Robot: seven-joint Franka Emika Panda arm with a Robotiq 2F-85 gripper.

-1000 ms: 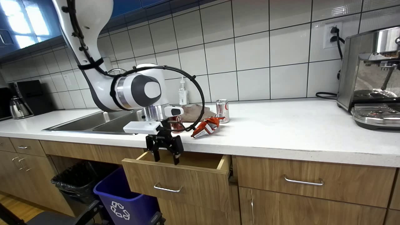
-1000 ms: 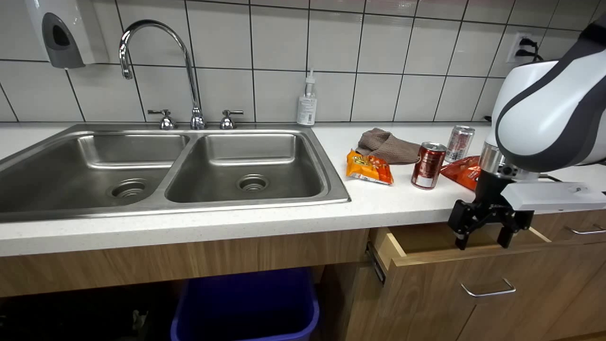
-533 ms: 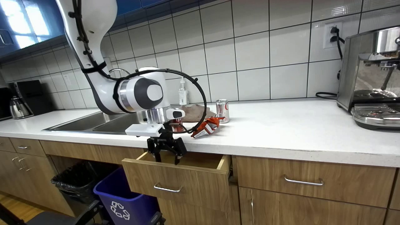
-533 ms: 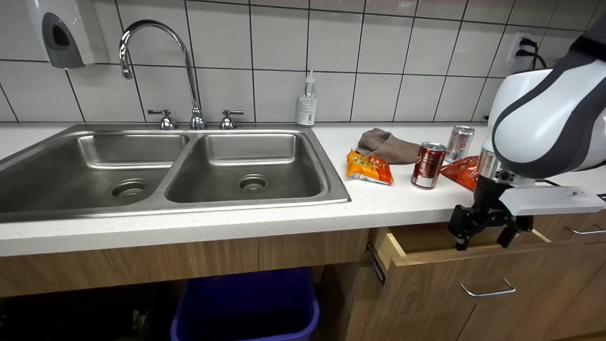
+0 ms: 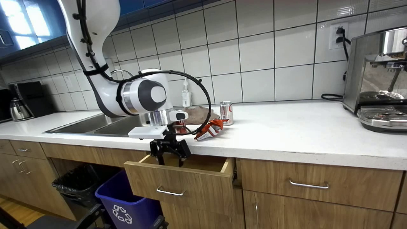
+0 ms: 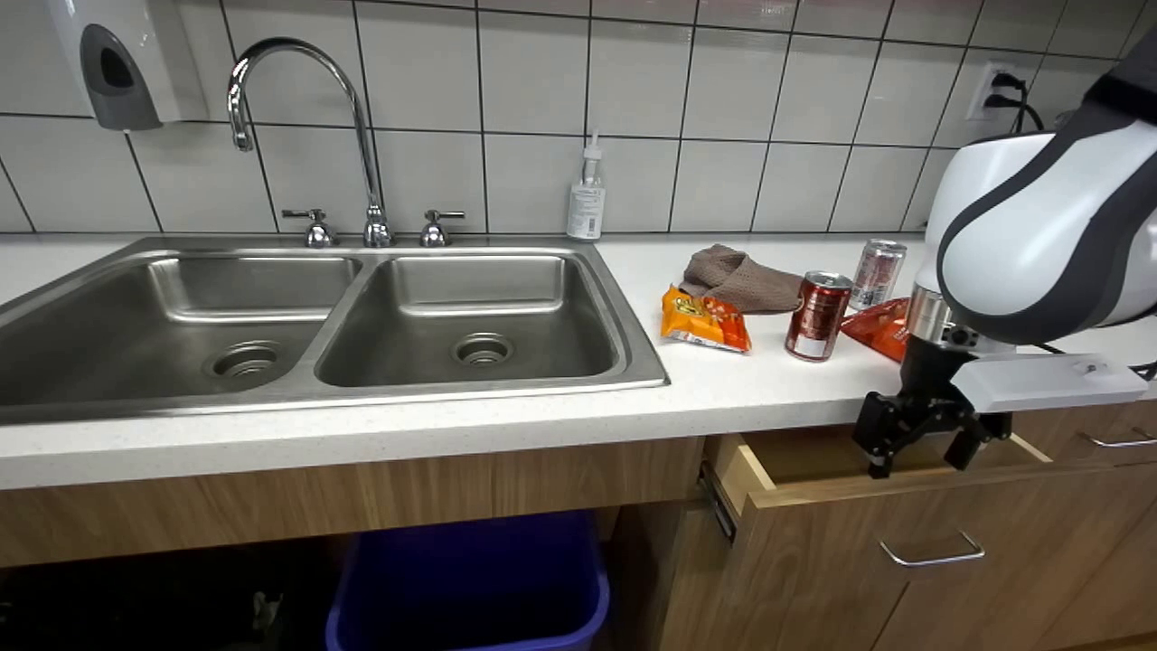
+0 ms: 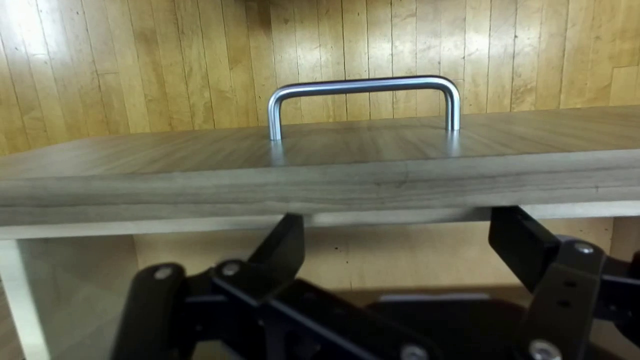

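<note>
In both exterior views, the claw [image 6: 919, 466] hangs behind the drawer front [image 6: 841, 551], right of the sink [image 6: 339, 321].

- Drawer [image 5: 202, 184]: partly open, paler inside than out, lower centre in an exterior view.
- Front [image 6: 841, 533]: wood-grained, upright, lower right in an exterior view.
- Handle [image 7: 362, 86]: silver, bent at both ends, fixed across the front, upper centre in the wrist view.

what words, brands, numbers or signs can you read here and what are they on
Recycling arrows, a sign: on the blue bin.
Words or numbers: none reads clearly.
Too small or blurred: print on the bottle, orange packet, red bag, silver can, red can.
</note>
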